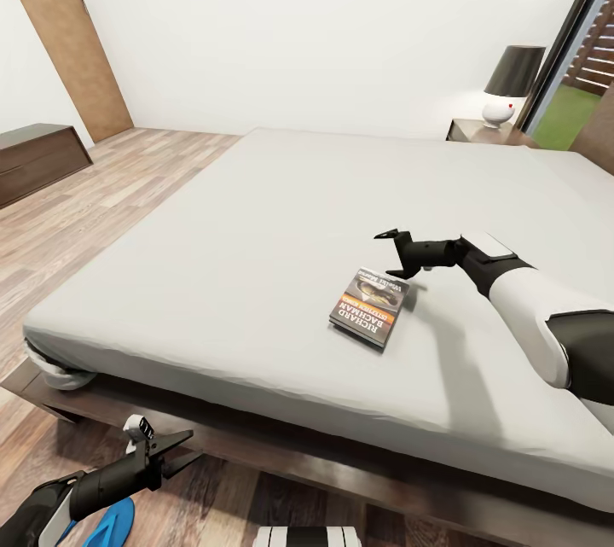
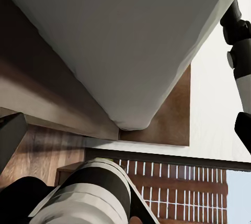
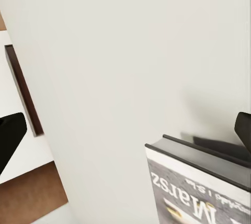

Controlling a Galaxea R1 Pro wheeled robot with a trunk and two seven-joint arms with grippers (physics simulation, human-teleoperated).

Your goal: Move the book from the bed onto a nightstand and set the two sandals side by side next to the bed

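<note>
The book (image 1: 371, 306) lies flat on the bed's pale mattress (image 1: 256, 223), near the front right; its dark cover with white lettering also fills a corner of the right wrist view (image 3: 201, 190). My right gripper (image 1: 388, 254) hovers open just beyond the book's far edge, with nothing between its fingers (image 3: 9, 135). My left gripper (image 1: 186, 448) hangs open and empty, low in front of the bed's dark wooden frame (image 1: 281, 453). One blue sandal (image 1: 111, 523) lies on the floor beside my left arm, partly cut off by the picture's edge. A nightstand (image 1: 477, 130) stands at the bed's far right corner.
A white lamp with a dark shade (image 1: 510, 84) sits on the nightstand. A long dark dresser (image 1: 34, 159) stands by the left wall, near a brown door (image 1: 64, 35). Wood-plank floor (image 1: 85, 214) runs along the bed's left side. A dark-framed window (image 1: 580, 52) is at the far right.
</note>
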